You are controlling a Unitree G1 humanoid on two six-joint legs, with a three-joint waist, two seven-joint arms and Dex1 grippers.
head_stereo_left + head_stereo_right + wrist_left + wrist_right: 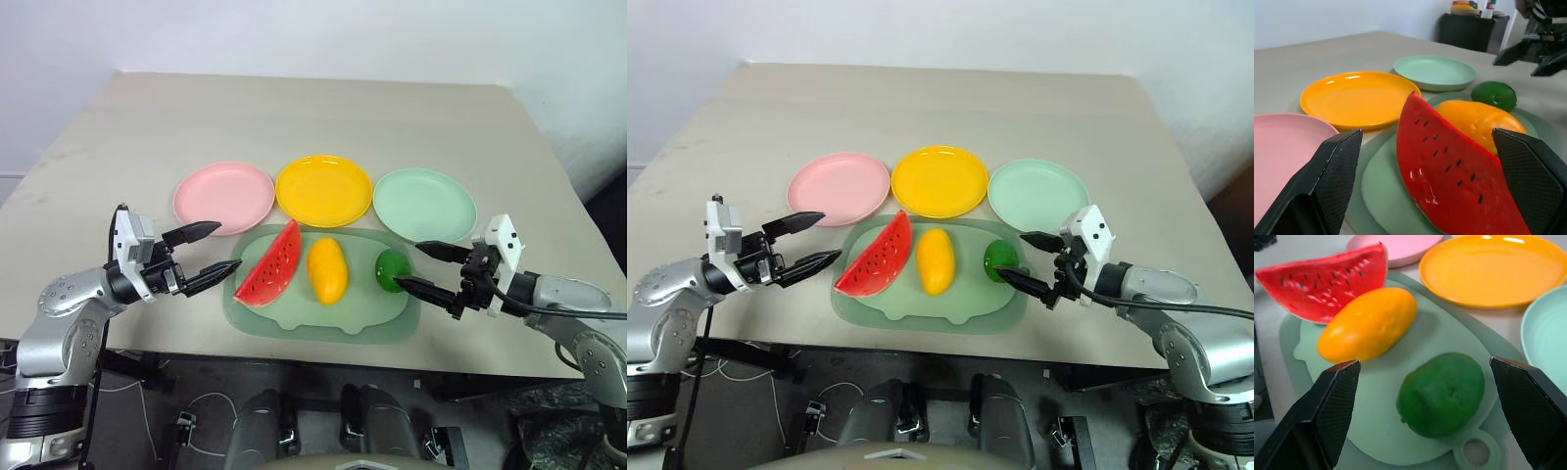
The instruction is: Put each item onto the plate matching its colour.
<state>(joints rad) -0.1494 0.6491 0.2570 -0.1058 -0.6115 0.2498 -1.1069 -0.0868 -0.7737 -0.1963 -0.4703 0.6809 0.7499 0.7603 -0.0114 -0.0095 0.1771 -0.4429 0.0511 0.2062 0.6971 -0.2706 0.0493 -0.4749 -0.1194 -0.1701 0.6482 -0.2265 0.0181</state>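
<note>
Nearest the robot, both arms flank a pale green mat (323, 311). The left gripper (211, 257) stands wide and empty at the mat's 9 o'clock edge, its tips just beside the watermelon (271, 266). The right gripper (431, 268) stands just as wide and empty at 3 o'clock, tips close to the green fruit (393, 269).

On the mat the watermelon lies toward 9 o'clock, the mango (326, 269) in the middle, the green fruit toward 3 o'clock beside the loop tab. None is on a plate yet.

Beyond the mat, at its 12 o'clock side, sit three plates in a row: pink plate (223, 197) toward 10, yellow plate (324, 189) at 12, mint plate (424, 205) toward 2.

Risks, as I judge them: the green fruit is round and glossy, so closing off-centre could squirt it away or roll it off the mat. The watermelon is a leaning wedge; pinching its thin edge may tip it or let it slip. The mat itself could slide if a finger drags on it
</note>
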